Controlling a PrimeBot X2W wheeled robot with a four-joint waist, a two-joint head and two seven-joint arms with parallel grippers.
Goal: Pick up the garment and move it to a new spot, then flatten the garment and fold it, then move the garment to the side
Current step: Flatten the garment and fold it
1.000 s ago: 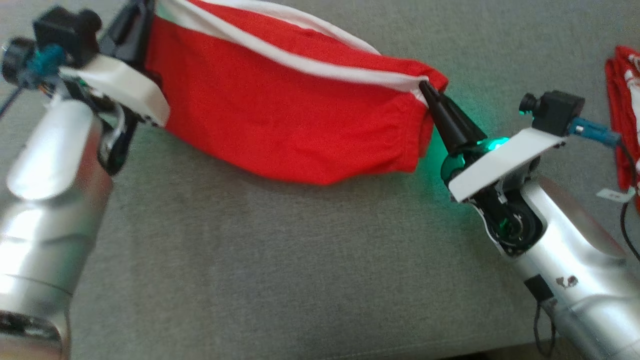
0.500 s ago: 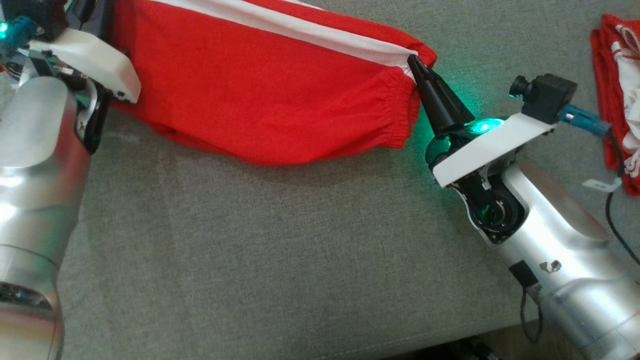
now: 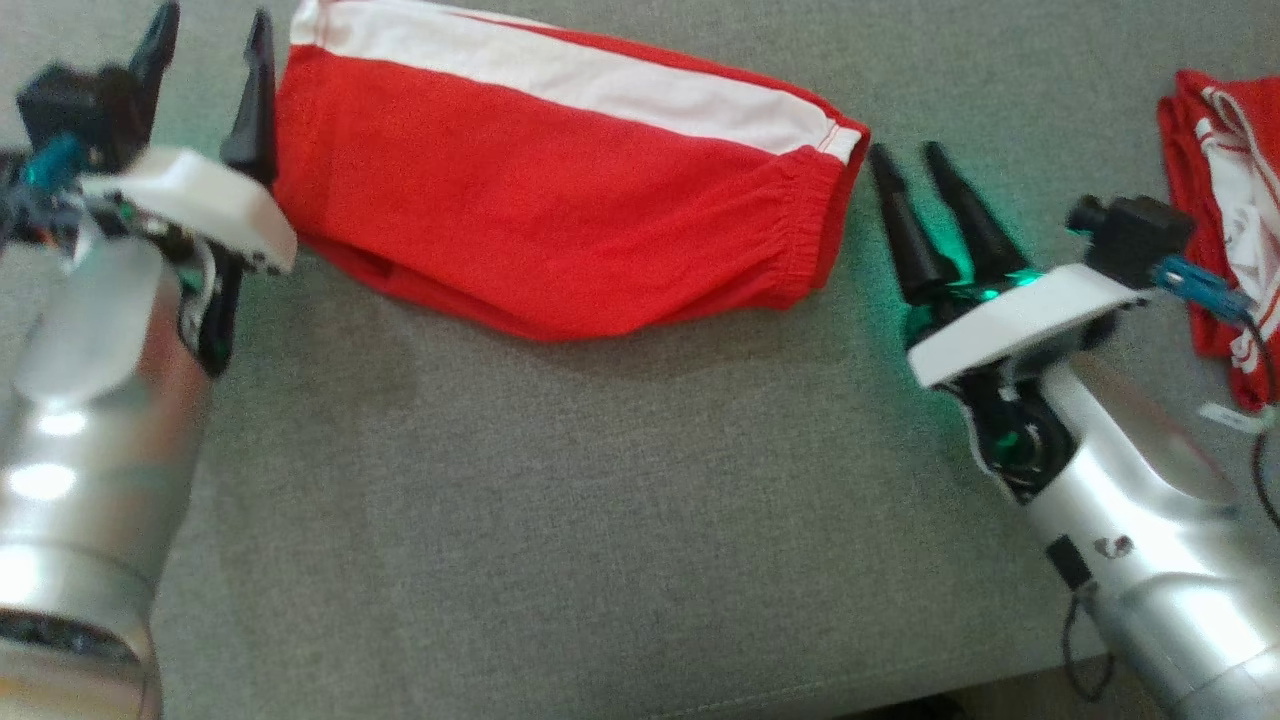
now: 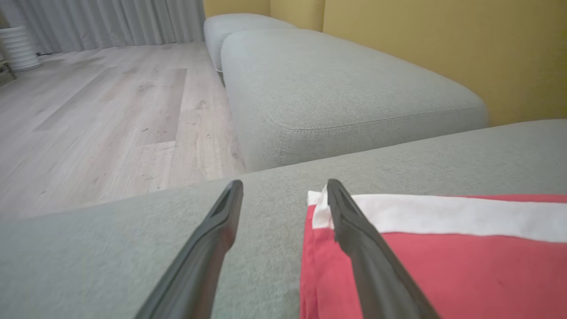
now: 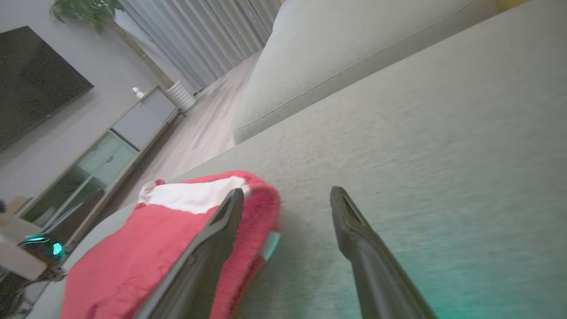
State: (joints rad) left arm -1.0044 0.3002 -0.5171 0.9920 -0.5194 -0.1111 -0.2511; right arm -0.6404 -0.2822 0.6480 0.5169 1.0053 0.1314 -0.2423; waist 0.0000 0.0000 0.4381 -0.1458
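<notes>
The red garment with a white band lies folded on the grey sofa cushion, stretching from upper left to centre right. My left gripper stands open just off its left end, and in the left wrist view the garment lies beside and under the right finger. My right gripper is open just beyond the garment's right, elastic end, not touching it. In the right wrist view the garment lies to the left, behind my left finger.
A second red and white garment lies bunched at the cushion's right edge. The cushion's front edge runs along the bottom of the head view. The left wrist view shows another grey cushion, a wooden floor and a yellow wall.
Both grippers have let go of the garment's ends and opened, backing slightly off. The garment now rests flat on the cushion instead of hanging stretched between them. The head camera has shifted.
</notes>
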